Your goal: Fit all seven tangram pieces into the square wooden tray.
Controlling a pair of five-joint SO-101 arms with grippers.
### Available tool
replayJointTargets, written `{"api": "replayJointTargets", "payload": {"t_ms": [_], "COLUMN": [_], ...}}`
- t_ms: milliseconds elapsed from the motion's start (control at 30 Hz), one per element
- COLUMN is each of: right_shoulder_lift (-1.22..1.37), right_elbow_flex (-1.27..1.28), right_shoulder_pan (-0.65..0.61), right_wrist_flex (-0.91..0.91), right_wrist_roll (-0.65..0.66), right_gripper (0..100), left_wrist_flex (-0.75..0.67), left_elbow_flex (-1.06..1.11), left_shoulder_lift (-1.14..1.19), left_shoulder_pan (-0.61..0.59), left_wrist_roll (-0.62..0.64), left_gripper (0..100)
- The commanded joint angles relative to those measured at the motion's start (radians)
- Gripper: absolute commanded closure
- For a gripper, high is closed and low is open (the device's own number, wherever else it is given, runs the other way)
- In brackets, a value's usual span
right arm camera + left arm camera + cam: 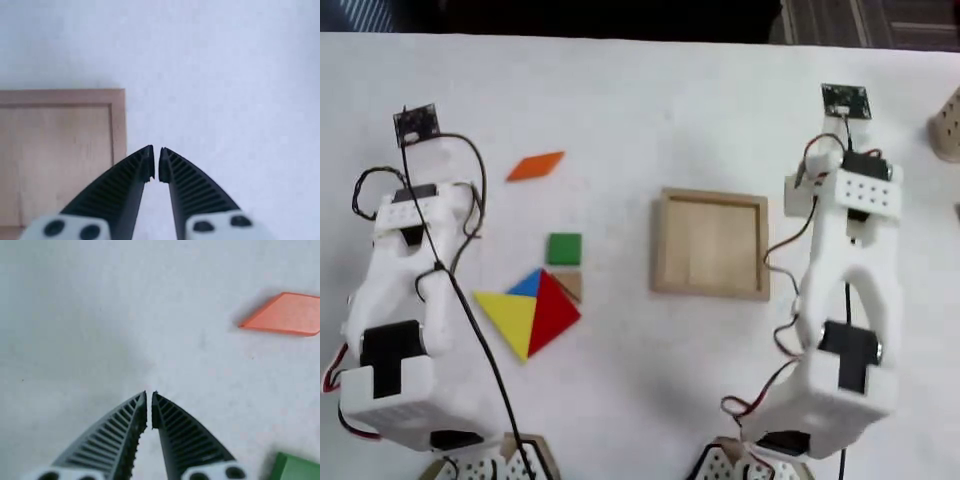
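Left gripper (pixel 149 410) is hovering clenched on nothing near the orange piece (pixel 287 315), right gripper (pixel 156 165) is hanging clenched too beside the tray (pixel 118 125).

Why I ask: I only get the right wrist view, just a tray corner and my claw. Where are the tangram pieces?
Observer: On the table, between the left arm and the wooden tray. The red triangle, yellow triangle and blue triangle touch in one cluster.
Operator: Any loose ones?
Observer: A green square beside that cluster, and an orange parallelogram alone, farther from the arm bases.
Operator: Is the left claw busy?
Observer: No. The left claw is shut, holding nothing, with the orange parallelogram ahead of it.
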Motion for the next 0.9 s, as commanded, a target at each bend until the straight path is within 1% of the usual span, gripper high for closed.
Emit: {"api": "replayJointTargets", "payload": {"t_ms": [0,100,167,200,300,367,467,600,867], "right_shoulder_lift": [0.042,0.054,0.062,0.071,0.082,0.087,0.087,0.079,0.090], "right_elbow_flex": [-0.146,-0.149,-0.147,-0.143,-0.135,-0.132,-0.087,0.021,0.150], "right_shoulder_pan": [0.038,0.027,-0.012,-0.033,-0.093,-0.128,-0.171,-0.199,-0.137], "right_wrist_flex": [0.008,0.015,0.051,0.068,0.117,0.136,0.137,0.054,-0.117], "right_wrist_roll": [0.021,0.020,0.012,-0.014,-0.086,-0.101,-0.101,-0.101,-0.081], "right_gripper": [98.1,97.8,97.7,97.4,90.5,85.4,84.1,84.7,84.6], "left_wrist_flex": [-0.020,-0.023,-0.025,-0.026,-0.026,-0.026,-0.025,-0.026,-0.026], "left_elbow_flex": [-0.006,-0.006,-0.006,-0.006,-0.006,-0.006,-0.006,-0.006,-0.006], "left_shoulder_lift": [-0.059,-0.059,-0.059,-0.058,-0.058,-0.058,-0.058,-0.058,-0.058], "left_shoulder_pan": [-0.012,-0.012,-0.012,-0.012,-0.012,-0.012,-0.012,-0.012,-0.012], "left_wrist_roll": [0.009,0.009,0.009,0.009,0.009,0.009,0.009,0.009,0.009], "left_gripper": [95,95,95,95,95,95,95,95,95]}}
